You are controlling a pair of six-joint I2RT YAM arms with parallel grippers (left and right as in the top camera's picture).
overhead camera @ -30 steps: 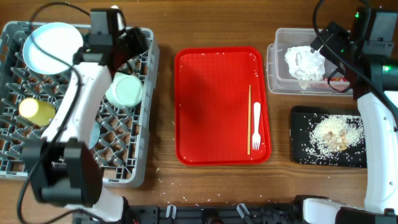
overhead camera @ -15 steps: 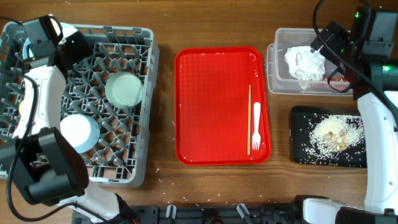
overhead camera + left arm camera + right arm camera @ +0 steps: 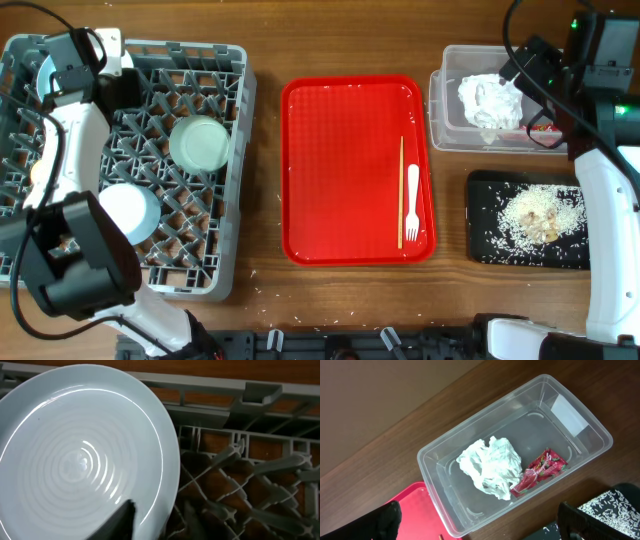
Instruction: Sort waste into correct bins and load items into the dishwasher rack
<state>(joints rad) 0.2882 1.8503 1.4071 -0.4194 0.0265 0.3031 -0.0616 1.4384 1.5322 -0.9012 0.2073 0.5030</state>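
Overhead: we record the left gripper (image 3: 70, 62) over the far-left corner of the dishwasher rack (image 3: 190, 240), above the white plate (image 3: 41, 78). The white fork (image 3: 412, 205) and wooden stick (image 3: 401, 190) lie on the red tray (image 3: 340, 170).

Left wrist: the plate sits in the rack corner with one finger (image 3: 124, 521) before its face. The jaw is partly open.

Right wrist: the right gripper (image 3: 480, 522) gapes wide, empty, over the clear tub (image 3: 535, 430), which holds the napkin (image 3: 492, 465) and red wrapper (image 3: 540, 470).

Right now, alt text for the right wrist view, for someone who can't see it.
A clear tub on the wooden table holds a crumpled white napkin with a red wrapper beside it. Corners of the red tray and the rice-strewn black tray show below.
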